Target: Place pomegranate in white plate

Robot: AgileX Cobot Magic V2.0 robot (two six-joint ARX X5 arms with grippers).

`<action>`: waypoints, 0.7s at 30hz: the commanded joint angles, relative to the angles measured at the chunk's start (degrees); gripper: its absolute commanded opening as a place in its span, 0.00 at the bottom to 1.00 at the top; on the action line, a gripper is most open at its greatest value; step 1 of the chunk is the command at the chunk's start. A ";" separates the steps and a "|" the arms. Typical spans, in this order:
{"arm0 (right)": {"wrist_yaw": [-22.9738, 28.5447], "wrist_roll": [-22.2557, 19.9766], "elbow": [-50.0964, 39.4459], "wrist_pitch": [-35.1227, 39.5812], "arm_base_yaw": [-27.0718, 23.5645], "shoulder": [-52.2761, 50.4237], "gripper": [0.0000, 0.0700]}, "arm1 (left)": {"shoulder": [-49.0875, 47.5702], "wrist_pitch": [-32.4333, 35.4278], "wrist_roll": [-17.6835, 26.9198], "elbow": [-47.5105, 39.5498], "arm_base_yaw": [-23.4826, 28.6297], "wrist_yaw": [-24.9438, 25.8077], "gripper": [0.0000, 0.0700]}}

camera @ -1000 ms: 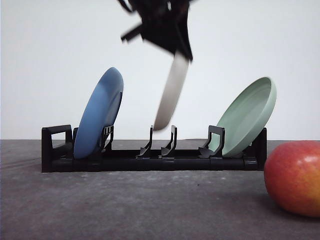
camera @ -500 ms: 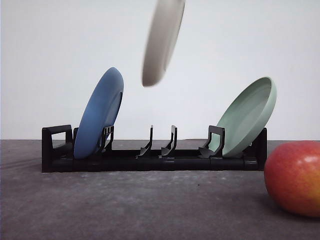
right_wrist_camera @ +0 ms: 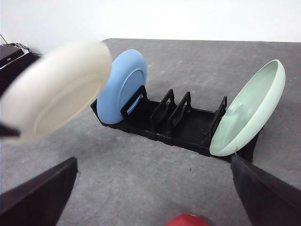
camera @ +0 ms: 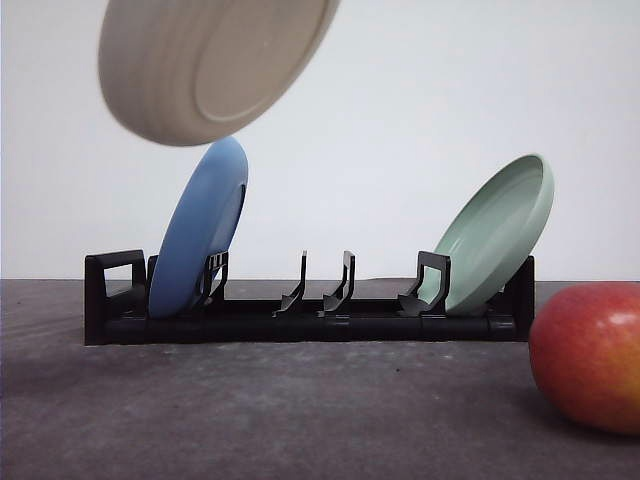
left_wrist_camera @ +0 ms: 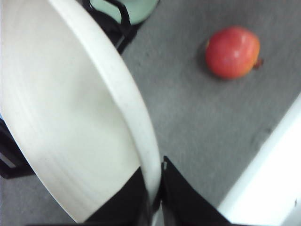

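Red-orange pomegranate (camera: 588, 356) sits on the grey table (camera: 300, 410) near its right edge, forward of the rack's right end, untouched; it also shows in the left wrist view (left_wrist_camera: 232, 52), and its top edge shows between the right gripper's fingers (right_wrist_camera: 187, 220).

White plate (camera: 210, 62) is airborne, above the rack's left end and over the blue plate (camera: 198, 228), tilted with its underside and foot ring facing the front camera. Motion-blurred in the right wrist view (right_wrist_camera: 54, 89).

Left gripper (left_wrist_camera: 157, 207): clamped on the white plate's rim (left_wrist_camera: 136, 122), one dark finger on each face of the rim.

Right gripper (right_wrist_camera: 155, 193): fingers (right_wrist_camera: 40, 195) wide apart, holding nothing, above the table in front of the rack.

Black dish rack (camera: 310, 310) stands across the table toward the back edge. Blue plate upright in the left slot, leaning slightly right. Pale green plate (camera: 497, 232) in the right slot, tilted right, concave side facing left. Middle slots (camera: 325, 285) hold nothing.
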 commanded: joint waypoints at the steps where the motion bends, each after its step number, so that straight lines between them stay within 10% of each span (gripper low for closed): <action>1: -0.07 -0.24 0.90 0.57 -0.07 0.15 0.95 | 0.87 -0.04 -3.34 -2.08 -2.70 -2.01 0.00; 11: -0.07 -0.26 0.90 0.61 -0.07 0.15 0.95 | 3.43 13.78 -5.15 -23.59 -6.78 -9.36 0.00; 21: -0.07 -0.24 0.90 0.61 -0.07 0.15 0.95 | 17.27 20.40 -2.66 -26.71 -7.59 -10.06 0.00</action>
